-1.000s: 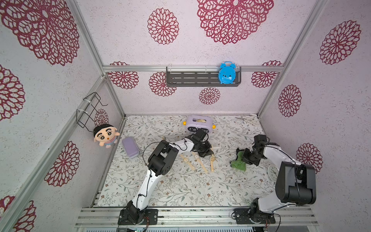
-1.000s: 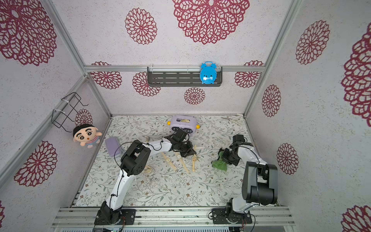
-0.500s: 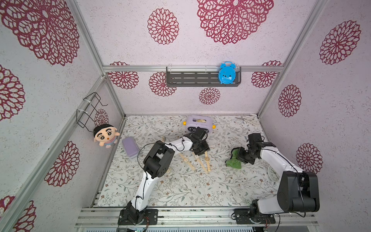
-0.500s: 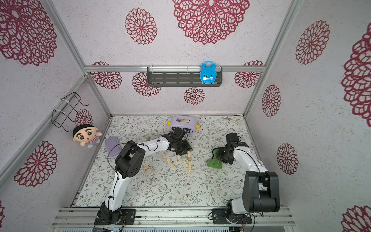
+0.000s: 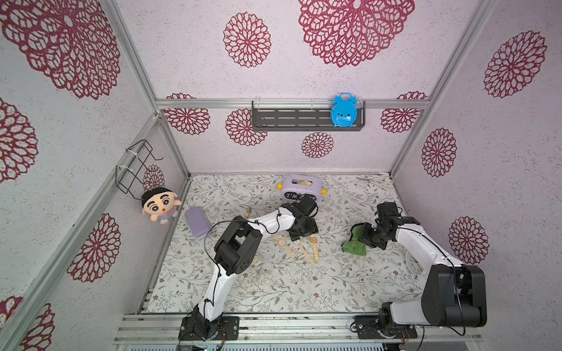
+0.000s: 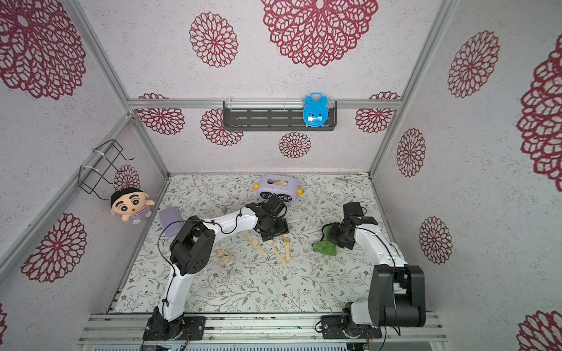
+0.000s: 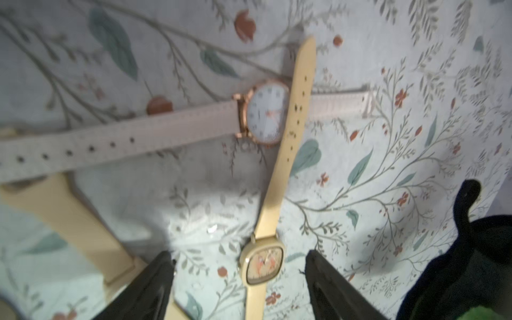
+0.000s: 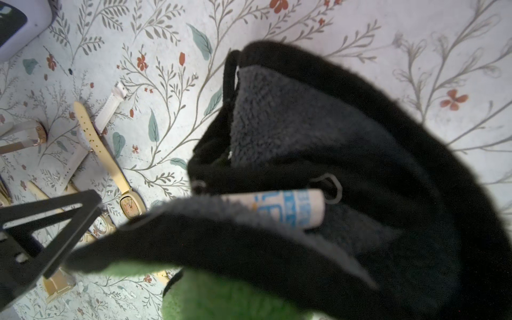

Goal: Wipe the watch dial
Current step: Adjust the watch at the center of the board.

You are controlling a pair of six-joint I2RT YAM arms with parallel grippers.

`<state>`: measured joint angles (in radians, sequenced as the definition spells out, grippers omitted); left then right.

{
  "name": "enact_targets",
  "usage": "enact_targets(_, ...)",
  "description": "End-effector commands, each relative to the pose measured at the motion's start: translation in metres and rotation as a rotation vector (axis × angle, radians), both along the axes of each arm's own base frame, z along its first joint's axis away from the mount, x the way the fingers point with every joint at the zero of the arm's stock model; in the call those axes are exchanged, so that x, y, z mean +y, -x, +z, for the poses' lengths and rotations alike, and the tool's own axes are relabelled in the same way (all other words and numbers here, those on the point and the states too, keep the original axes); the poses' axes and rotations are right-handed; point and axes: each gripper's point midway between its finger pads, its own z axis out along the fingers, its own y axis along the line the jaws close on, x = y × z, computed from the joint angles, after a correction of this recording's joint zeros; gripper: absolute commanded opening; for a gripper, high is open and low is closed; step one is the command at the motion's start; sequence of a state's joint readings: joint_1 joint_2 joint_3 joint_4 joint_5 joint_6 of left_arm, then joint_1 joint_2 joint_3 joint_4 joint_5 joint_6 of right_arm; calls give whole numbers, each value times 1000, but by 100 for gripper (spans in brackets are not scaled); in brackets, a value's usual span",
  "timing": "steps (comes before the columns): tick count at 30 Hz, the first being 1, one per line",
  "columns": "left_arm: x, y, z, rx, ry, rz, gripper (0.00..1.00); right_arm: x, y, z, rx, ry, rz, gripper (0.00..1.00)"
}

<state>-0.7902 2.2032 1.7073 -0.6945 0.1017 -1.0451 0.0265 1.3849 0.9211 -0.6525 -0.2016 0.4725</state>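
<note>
Three watches lie fanned on the floral mat. The cream-strapped watch [image 5: 313, 241] [image 6: 286, 240] has a squarish dial [image 7: 263, 266] facing up. My left gripper [image 5: 304, 234] [image 7: 239, 267] hovers just above it, open. The dial lies between the two black fingers [image 7: 156, 277], touching neither. A pale pink watch with a round, rose-rimmed dial [image 7: 266, 112] lies under the cream strap. To the right, my right gripper [image 5: 366, 235] is shut on a green and black cloth [image 5: 353, 245] [image 8: 332, 138]. The cloth hangs apart from the watches and hides the right jaws.
A purple box lettered "I'M HERE" [image 5: 299, 187] stands behind the left gripper. A purple case [image 5: 197, 221] and a plush doll [image 5: 159, 205] are at the left wall. A white clock face [image 5: 413, 263] lies beside the right arm. A blue alarm clock [image 5: 343, 111] sits on the wall shelf.
My left gripper has opened and let go of the cream watch, which now lies a little further left. The right arm has brought the cloth leftward, nearer the watches.
</note>
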Motion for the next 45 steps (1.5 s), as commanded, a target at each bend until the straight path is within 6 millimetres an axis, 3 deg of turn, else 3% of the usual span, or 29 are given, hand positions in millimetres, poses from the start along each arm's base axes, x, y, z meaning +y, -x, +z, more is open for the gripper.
enact_targets(1, -8, 23, 21, -20, -50, -72, 76, -1, 4, 6, -20, 8, -7, 0)
enact_targets(8, -16, 35, 10, 20, -88, -111, 68, -1, 9, 3, -13, 12, -8, 0)
enact_targets(15, -25, 38, -11, 77, -94, -148, 66, -6, 17, 4, -8, 36, -10, 0)
enact_targets(23, -35, 39, -20, 96, -87, -173, 65, -12, 20, 8, -15, 47, -22, 0)
enact_targets(40, -100, 44, -24, 121, 79, -229, 62, -38, 28, 23, -53, 59, -101, 0)
enact_targets(45, -107, 46, -7, 109, 125, -260, 62, -39, 30, 20, -54, 50, -114, 0)
